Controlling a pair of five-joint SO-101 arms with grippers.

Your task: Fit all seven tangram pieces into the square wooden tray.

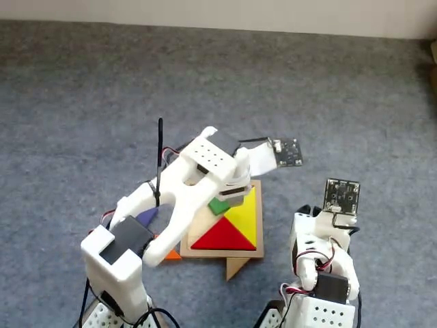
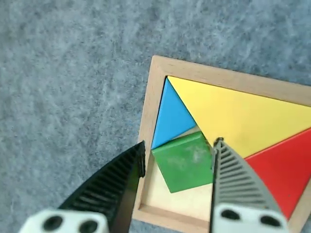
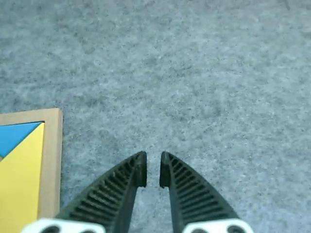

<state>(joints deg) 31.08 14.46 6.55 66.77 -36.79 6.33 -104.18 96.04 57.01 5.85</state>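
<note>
Tabletop (image 1: 102,82), tray (image 2: 150,102) beneath the left tool (image 2: 177,150): beside the blue triangle (image 2: 170,119), the green square (image 2: 187,162) lies askew between wide, empty jaws. Seating it likely needs a grip and twist. Right tool (image 3: 153,167), off beside the tray: nearly closed, empty.

Grey felt-like surface (image 1: 82,89), pale strip (image 1: 205,12) along far edge, brownish obj. (image 1: 433,60) at side.
</note>
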